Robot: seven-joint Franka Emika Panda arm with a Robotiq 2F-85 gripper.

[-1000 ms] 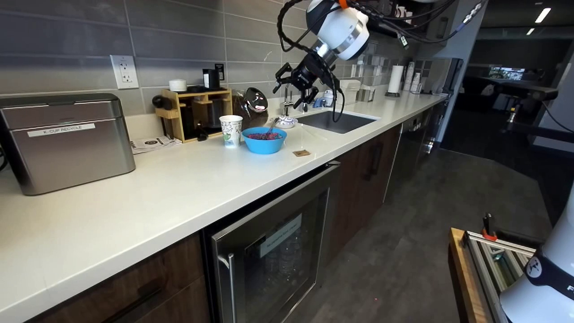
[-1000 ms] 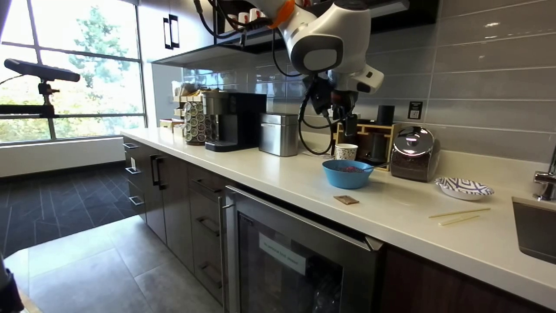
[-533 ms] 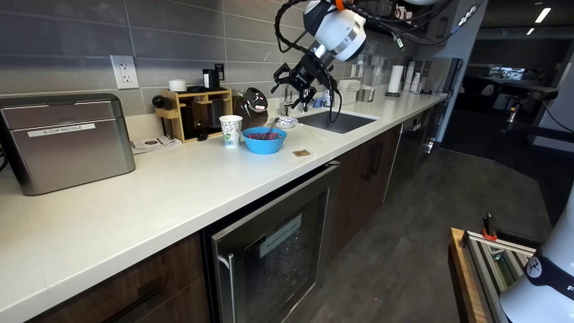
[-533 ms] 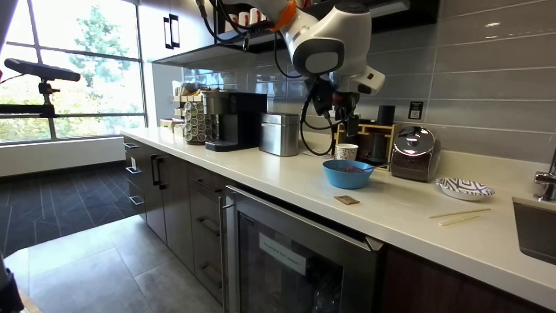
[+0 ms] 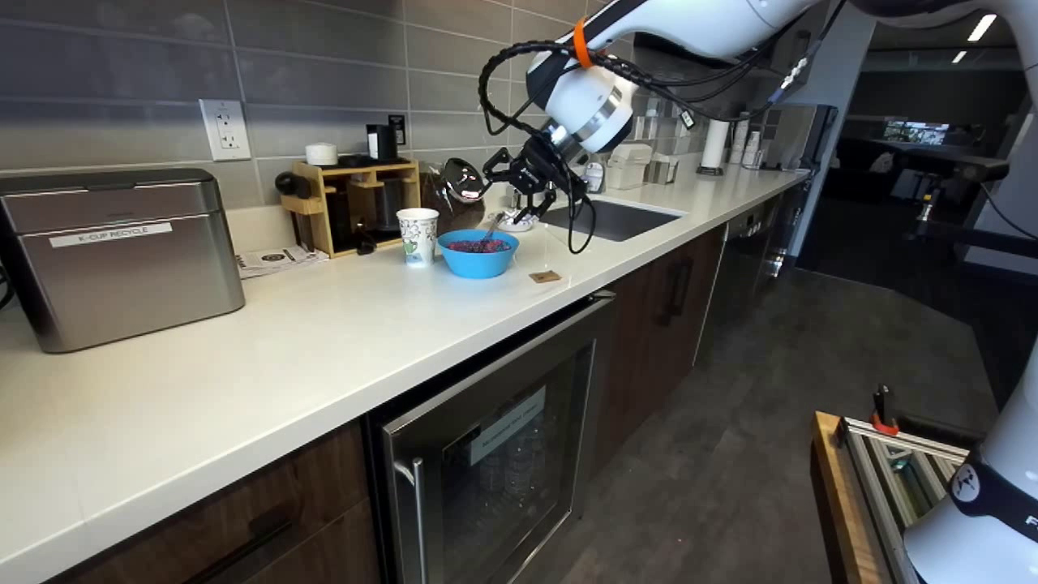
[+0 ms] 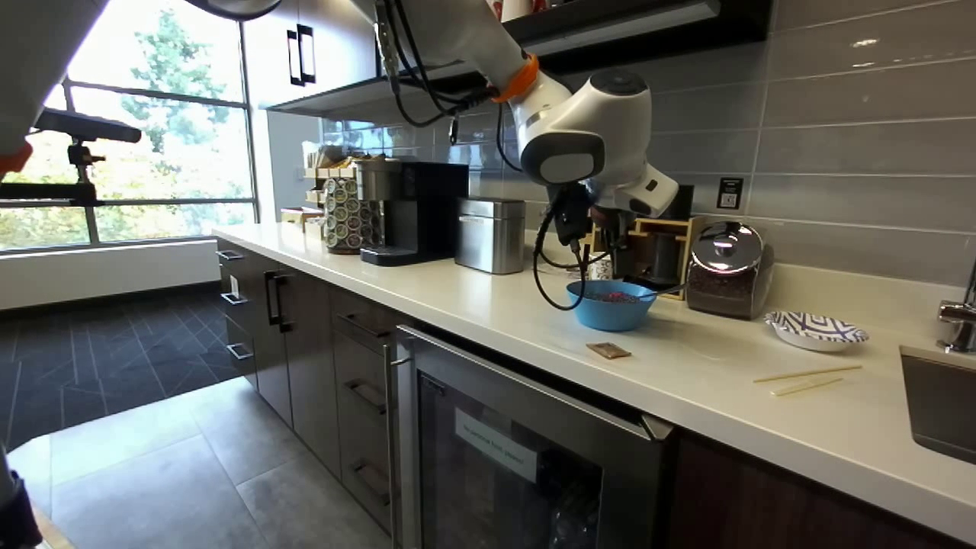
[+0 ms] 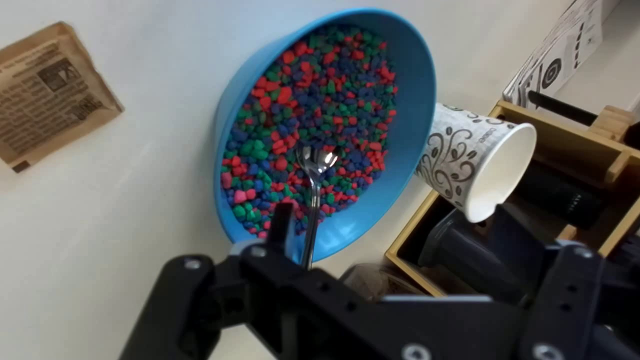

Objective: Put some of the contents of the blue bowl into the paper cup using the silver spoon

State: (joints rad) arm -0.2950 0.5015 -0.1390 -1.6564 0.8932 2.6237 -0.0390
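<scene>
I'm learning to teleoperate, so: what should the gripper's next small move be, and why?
Probably ease the open gripper toward the left of the wrist view, so the silver spoon sits midway between its jaws before closing. The spoon rests in the blue bowl, handle over the rim, ungrasped; in that view the handle appears close to one jaw, far from the other.
</scene>
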